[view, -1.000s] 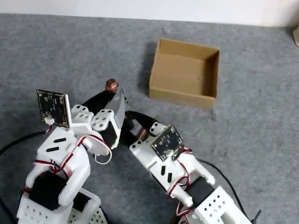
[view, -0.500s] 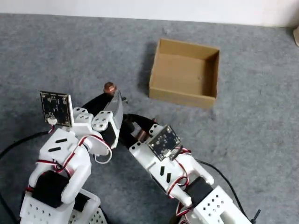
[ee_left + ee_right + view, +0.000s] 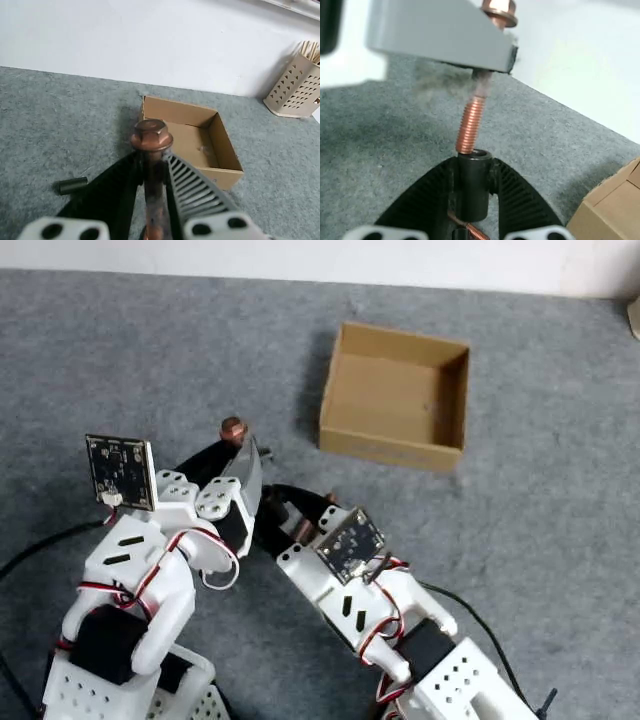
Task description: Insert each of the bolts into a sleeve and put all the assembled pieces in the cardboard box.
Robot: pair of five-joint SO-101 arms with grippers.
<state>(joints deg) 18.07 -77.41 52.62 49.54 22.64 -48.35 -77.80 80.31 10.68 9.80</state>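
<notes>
- The left gripper (image 3: pixel 152 167) is closed tight on the shank of a copper-coloured bolt (image 3: pixel 151 136). One finger is smooth black and the other is grey with ribbed slats. The bolt's flanged hexagonal head stands clear above the fingertips.
- The right gripper (image 3: pixel 472 172) is clamped on a sleeve (image 3: pixel 472 187), a matte black tube held upright between two black ribbed fingers, with its round mouth facing up.
- In the right wrist view the bolt's fine, shiny thread comes down at a slight tilt from under the left arm's grey finger. Its tip sits right at the sleeve's mouth.
- In the high view the two grippers meet near the middle of the table, with the bolt head (image 3: pixel 233 428) topmost.
- A second sleeve (image 3: pixel 73 185), also a short dark cylinder, lies on its side on the carpet (image 3: pixel 540 540), which is grey with a short pile.
- The cardboard box (image 3: pixel 390 450) is open-topped, plain brown and square-cornered. It stands on the carpet beyond the grippers, apart from them.
- A beige holder (image 3: pixel 295 87) pierced with triangular holes stands near the white wall (image 3: pixel 150 40).
</notes>
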